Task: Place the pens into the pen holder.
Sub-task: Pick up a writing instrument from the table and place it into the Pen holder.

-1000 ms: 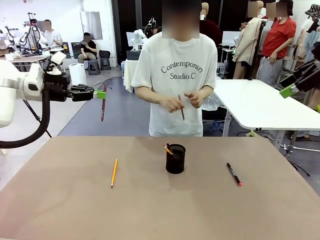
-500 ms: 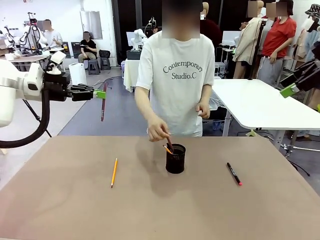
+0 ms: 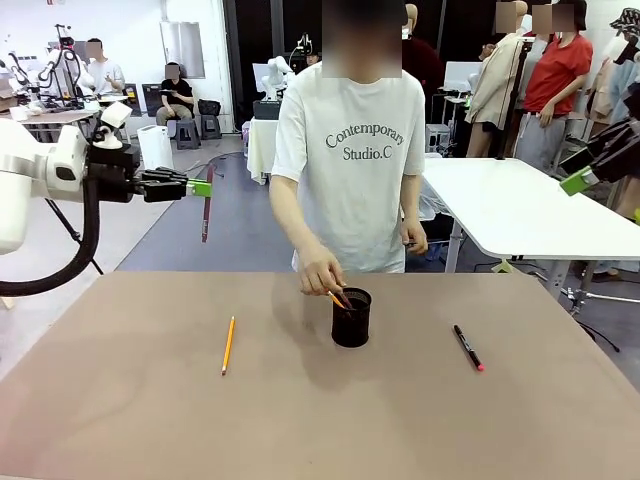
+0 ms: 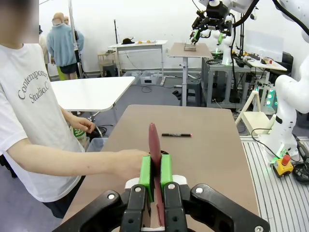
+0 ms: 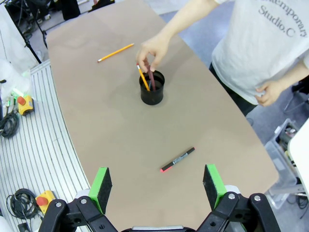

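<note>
Front view: short black cylindrical pen holder (image 3: 351, 330)

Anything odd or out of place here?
Nothing spilled or damaged. The pen holder stands upright with a person's hand at its rim; a yellow pencil and a black marker lie on the table. The left gripper holds a dark red pencil aloft.

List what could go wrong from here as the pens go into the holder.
1. The person's hand is at the pen holder; the left gripper, shut on the reddish pencil, could strike it if it moves in now.
2. An orange pencil already leans in the holder, so that pencil might snag and tip it.
3. The yellow pencil and marker lie flat and may roll when pinched.
</note>
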{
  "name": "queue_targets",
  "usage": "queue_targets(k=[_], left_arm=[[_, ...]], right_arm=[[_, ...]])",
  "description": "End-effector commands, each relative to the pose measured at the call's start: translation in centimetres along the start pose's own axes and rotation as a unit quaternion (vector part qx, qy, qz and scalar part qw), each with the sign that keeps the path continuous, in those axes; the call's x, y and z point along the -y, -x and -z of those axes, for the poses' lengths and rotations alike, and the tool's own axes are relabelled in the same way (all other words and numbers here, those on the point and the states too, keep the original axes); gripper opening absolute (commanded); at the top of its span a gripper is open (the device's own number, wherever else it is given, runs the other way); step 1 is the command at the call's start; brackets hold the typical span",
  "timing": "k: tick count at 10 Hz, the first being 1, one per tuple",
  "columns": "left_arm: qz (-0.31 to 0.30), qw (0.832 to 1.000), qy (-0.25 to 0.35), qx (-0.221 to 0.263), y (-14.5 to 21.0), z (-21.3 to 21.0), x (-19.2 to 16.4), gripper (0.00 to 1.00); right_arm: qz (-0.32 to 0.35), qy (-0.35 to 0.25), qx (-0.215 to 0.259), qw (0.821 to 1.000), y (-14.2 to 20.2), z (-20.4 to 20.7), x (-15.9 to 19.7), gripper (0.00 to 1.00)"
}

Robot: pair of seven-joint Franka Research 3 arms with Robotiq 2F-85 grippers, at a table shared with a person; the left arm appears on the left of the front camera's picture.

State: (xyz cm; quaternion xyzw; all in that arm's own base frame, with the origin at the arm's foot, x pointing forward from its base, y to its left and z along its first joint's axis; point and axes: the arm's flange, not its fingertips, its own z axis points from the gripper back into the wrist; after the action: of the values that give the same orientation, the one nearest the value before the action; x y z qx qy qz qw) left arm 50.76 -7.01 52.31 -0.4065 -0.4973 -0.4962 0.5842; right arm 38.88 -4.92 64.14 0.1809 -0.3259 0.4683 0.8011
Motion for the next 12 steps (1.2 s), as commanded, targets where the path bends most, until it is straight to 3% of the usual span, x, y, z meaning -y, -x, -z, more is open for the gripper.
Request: queue_targets(k=[1,9,10,11,12], left_arm=[[0.002,1.0,-0.001,-0.001,-0.1,-0.1,0.1,0.0],[0.0,1.0,0.0,0.0,0.0,0.0,0.0,0.0],[-0.002,1.0,0.004,-0.02,0.2,1.3,-0.2,0.0],[0.004,1.0,-0.02,-0.001,0.7,3.4,-0.7,0.0],[0.022,1.0,0.007,0.01,1.0,5.4,-0.7,0.0]], right_arm=[[-0.004,-0.001,0.008,1.0,-0.2,-0.1,-0.1,1.0],[-0.004,-0.001,0.008,1.0,-0.2,-0.1,-0.1,1.0],[-0.004,-0.001,0.008,1.0,-0.2,-0.1,-0.1,1.0],[-0.004,-0.001,0.008,1.0,-0.2,-0.1,-0.1,1.0],[-0.004,-0.001,0.008,1.0,-0.2,-0.1,-0.1,1.0]])
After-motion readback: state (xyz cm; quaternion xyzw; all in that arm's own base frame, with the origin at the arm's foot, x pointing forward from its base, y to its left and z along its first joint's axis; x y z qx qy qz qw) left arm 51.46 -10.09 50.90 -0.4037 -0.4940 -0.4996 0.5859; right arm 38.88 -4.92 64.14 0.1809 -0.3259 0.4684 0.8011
